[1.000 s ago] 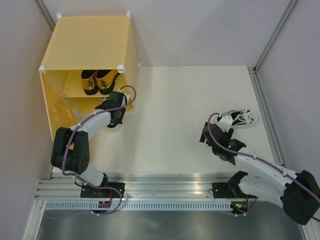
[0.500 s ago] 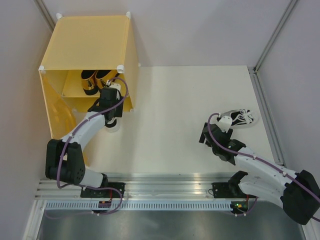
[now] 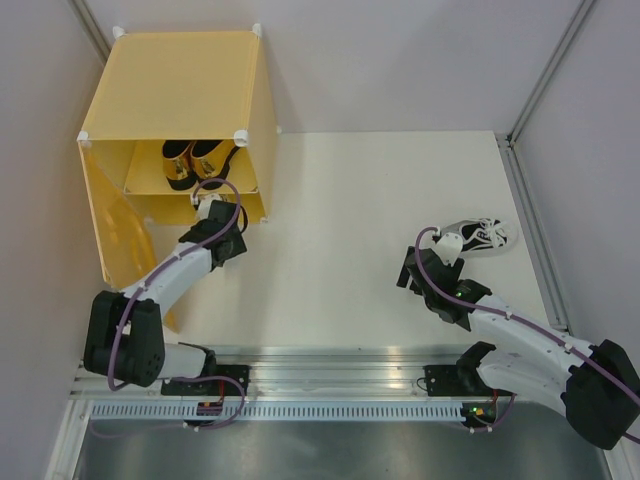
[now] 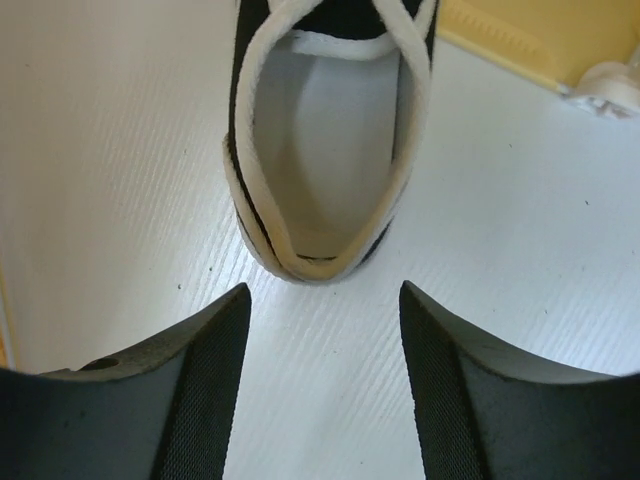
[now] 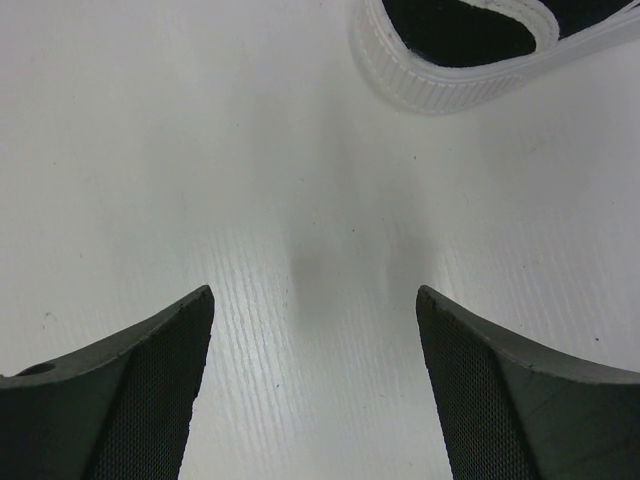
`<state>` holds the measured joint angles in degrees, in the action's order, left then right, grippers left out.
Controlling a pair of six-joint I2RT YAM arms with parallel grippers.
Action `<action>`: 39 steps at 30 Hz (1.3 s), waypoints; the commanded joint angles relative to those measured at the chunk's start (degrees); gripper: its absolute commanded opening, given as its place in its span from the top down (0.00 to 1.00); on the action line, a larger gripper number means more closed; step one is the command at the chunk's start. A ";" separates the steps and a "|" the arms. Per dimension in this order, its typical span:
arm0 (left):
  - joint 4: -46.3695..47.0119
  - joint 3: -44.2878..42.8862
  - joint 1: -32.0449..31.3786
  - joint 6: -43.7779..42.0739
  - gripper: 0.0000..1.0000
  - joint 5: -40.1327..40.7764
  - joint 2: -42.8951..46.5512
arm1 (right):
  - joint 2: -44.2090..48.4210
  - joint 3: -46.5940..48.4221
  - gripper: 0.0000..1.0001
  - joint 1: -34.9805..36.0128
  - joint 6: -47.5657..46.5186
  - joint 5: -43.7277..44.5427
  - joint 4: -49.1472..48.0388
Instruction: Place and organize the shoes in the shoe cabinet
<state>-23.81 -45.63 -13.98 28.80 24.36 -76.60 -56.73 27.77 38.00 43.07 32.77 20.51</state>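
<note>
Drawing the left gripper (image 4: 325, 300) back from the cabinet (image 3: 170, 90) compared with half a second earlier, closing its fingers again after unclenching, gripping nothing, just short of the heel of a white sneaker (image 4: 330, 170) lying at the lower opening. Counting one cabinet, two gold loafers (image 3: 208, 160) side by side on its upper shelf, two sneakers. Leaving the right gripper (image 5: 315, 300) unmoved, spread wide and empty, close to the second sneaker (image 3: 485, 236) lying on the table (image 3: 350, 200), well apart from the cabinet.

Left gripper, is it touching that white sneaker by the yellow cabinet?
Apart. The left wrist view shows a strip of bare table between the open left gripper and the heel of the sneaker.
</note>
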 commanded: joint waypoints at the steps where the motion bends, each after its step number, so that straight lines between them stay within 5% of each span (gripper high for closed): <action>1: 1.40 -0.34 -0.35 8.81 0.35 5.86 -2.15 | 0.30 -0.26 0.14 -0.21 0.26 -0.08 -1.18; 15: 6.58 -2.01 -0.17 8.74 0.52 12.38 -6.80 | 0.92 -1.31 0.14 -0.29 0.08 -0.08 -0.91; 28: 10.71 -5.79 2.64 0.92 0.95 11.94 -8.30 | 1.62 -1.49 0.14 -0.21 -0.44 0.27 -0.39; 39: 16.34 -10.70 7.29 -4.44 0.98 9.39 -12.69 | 1.71 -1.32 0.14 -0.29 -0.53 0.45 0.14</action>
<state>-14.83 -51.99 -7.84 27.59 32.69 -88.40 -55.81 26.55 37.98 43.00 32.77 20.58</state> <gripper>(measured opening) 0.118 0.863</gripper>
